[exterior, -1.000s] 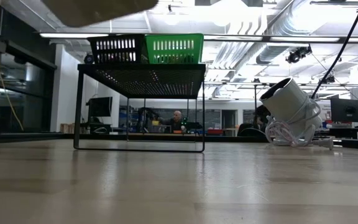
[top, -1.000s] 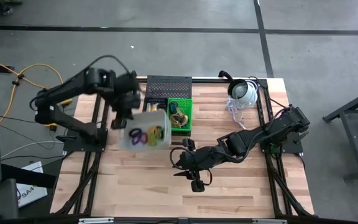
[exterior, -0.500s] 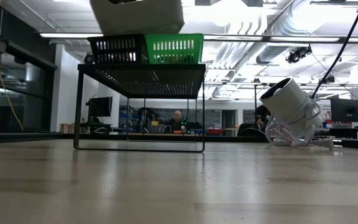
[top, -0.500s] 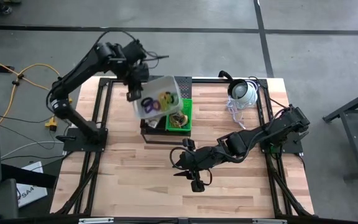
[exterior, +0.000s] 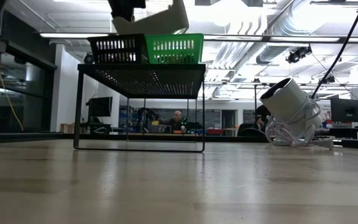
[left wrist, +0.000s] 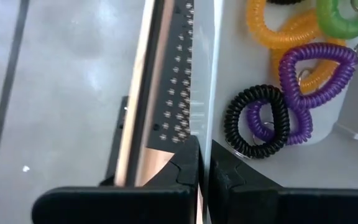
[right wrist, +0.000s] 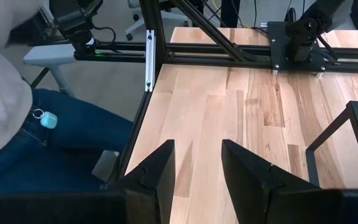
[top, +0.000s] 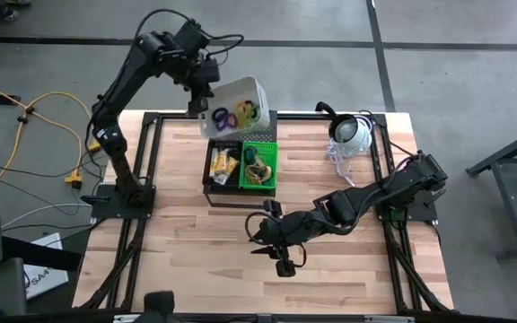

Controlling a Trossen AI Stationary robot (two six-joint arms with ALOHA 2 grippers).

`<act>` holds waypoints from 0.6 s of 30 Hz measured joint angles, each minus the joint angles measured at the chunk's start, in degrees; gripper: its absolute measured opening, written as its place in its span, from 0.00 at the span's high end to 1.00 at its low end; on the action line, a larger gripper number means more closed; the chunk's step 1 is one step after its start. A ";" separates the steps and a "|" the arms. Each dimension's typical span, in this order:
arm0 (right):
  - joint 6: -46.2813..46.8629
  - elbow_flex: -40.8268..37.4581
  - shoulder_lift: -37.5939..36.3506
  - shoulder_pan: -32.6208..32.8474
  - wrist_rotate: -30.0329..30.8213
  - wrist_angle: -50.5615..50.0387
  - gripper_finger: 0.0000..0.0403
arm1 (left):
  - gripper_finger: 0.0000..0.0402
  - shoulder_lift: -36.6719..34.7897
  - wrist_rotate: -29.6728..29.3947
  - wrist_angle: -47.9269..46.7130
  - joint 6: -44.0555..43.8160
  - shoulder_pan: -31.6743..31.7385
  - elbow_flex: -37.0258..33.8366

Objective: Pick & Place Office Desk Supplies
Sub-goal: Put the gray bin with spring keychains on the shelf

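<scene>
Overhead, the left gripper (top: 206, 100) clenches a clear plastic bin (top: 237, 104) of coloured coil loops (top: 232, 114); the right gripper (top: 267, 240) rests released.

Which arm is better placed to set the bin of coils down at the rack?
Left. Its gripper is clamped on the bin wall above the rack; the right gripper rests open, empty, mid-table.

Coiled loops (left wrist: 291, 74), purple, orange, green, black: heaped in tilted white bin (top: 237, 104) above tabletop's far edge. Yellow-white packets (top: 222, 165): black tray. Bands (top: 258, 170): green tray.
</scene>
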 joint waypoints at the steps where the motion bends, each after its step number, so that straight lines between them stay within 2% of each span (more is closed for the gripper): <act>1: 0.00 0.01 0.00 0.01 0.00 -0.02 0.70 | 1.00 0.75 0.00 -0.03 0.83 0.41 0.80; 13: 0.00 0.02 0.00 0.01 0.00 -0.01 0.70 | 1.00 6.61 -0.53 5.40 15.76 6.16 1.81; 18: 0.00 0.00 0.00 0.02 0.00 -0.02 0.70 | 1.00 8.13 -1.76 5.60 17.34 7.91 1.81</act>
